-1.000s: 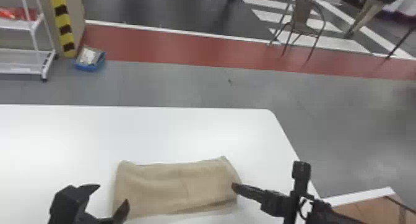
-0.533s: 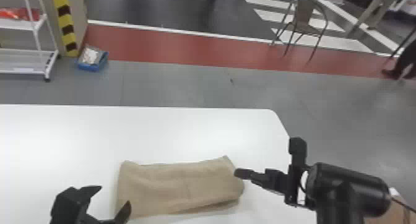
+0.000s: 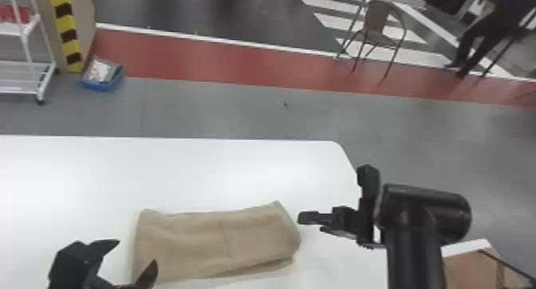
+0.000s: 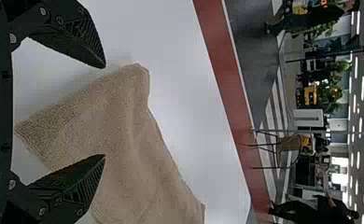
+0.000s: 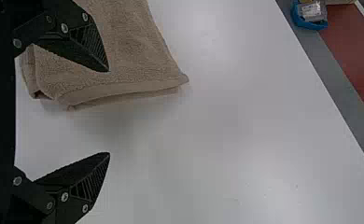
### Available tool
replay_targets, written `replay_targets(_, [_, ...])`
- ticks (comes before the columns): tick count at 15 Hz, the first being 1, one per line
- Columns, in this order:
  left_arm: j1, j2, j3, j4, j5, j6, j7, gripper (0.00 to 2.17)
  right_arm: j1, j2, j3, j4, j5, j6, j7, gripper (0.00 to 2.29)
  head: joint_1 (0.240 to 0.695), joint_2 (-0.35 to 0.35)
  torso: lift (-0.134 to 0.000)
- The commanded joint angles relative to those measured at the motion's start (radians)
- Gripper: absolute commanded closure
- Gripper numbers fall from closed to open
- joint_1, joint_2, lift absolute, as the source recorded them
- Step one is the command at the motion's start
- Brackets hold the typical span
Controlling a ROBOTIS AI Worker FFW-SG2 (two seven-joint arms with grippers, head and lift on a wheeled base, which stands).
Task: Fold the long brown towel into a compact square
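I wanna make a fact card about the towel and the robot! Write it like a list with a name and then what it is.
Towel: brown, layers showing at its right end
Shape: long strip, not a square yet
Lying on: white table
Left tool: open, at the towel's left end
Right tool: open, by the towel's right end
Towel gripped: no
Past the table: chair, blue box on the floor
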Motion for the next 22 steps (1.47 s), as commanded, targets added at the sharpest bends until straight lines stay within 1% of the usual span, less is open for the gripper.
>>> replay_targets(1, [0.000, 0.003, 0.002, 0.004, 0.005, -0.002, 0.000, 0.23, -0.025, -0.039, 0.020, 0.081, 0.005, -0.105, 0.019, 0.43, 0.695, -0.350, 0.000])
replay_targets(2, [0.000, 0.004, 0.002, 0.004, 0.005, -0.009, -0.001, 0.23, -0.027, -0.047, 0.021, 0.106, 0.007, -0.157, 0.022, 0.47, 0.695, -0.350, 0.000])
replay_targets(3, [0.000, 0.006, 0.003, 0.004, 0.008, -0.006, -0.003, 0.23, -0.031, -0.048, 0.021, 0.137, 0.005, -0.206, 0.039, 0.47, 0.695, -0.350, 0.000])
replay_targets(5, [-0.002, 0.004, 0.005, 0.004, 0.008, -0.006, -0.006, 0.23, -0.031, -0.047, 0.021, 0.156, 0.002, -0.240, 0.050, 0.47, 0.695, -0.350, 0.000])
replay_targets(6, [-0.006, 0.003, 0.000, 0.004, 0.008, -0.002, -0.006, 0.23, -0.028, -0.047, 0.020, 0.158, -0.007, -0.246, 0.050, 0.47, 0.695, -0.350, 0.000])
replay_targets(9, [-0.014, -0.004, -0.003, 0.010, 0.003, -0.002, -0.006, 0.23, -0.014, -0.042, 0.012, 0.158, -0.036, -0.243, 0.076, 0.48, 0.695, -0.350, 0.000])
replay_targets(10, [-0.014, -0.004, -0.003, 0.011, 0.003, 0.001, -0.006, 0.23, -0.011, -0.039, 0.015, 0.158, -0.037, -0.240, 0.078, 0.56, 0.695, -0.350, 0.000])
replay_targets(12, [-0.018, -0.004, -0.003, 0.017, 0.006, -0.002, -0.006, 0.23, -0.010, -0.033, 0.020, 0.161, -0.048, -0.243, 0.076, 0.57, 0.695, -0.348, 0.000])
replay_targets(17, [-0.023, 0.001, -0.001, 0.025, 0.012, -0.006, -0.006, 0.23, -0.019, -0.019, 0.049, 0.202, -0.047, -0.268, 0.062, 0.57, 0.695, -0.323, 0.000])
replay_targets(22, [-0.026, 0.001, -0.001, 0.027, 0.012, -0.002, -0.006, 0.23, -0.021, -0.016, 0.060, 0.227, -0.047, -0.271, 0.059, 0.57, 0.695, -0.308, 0.000])
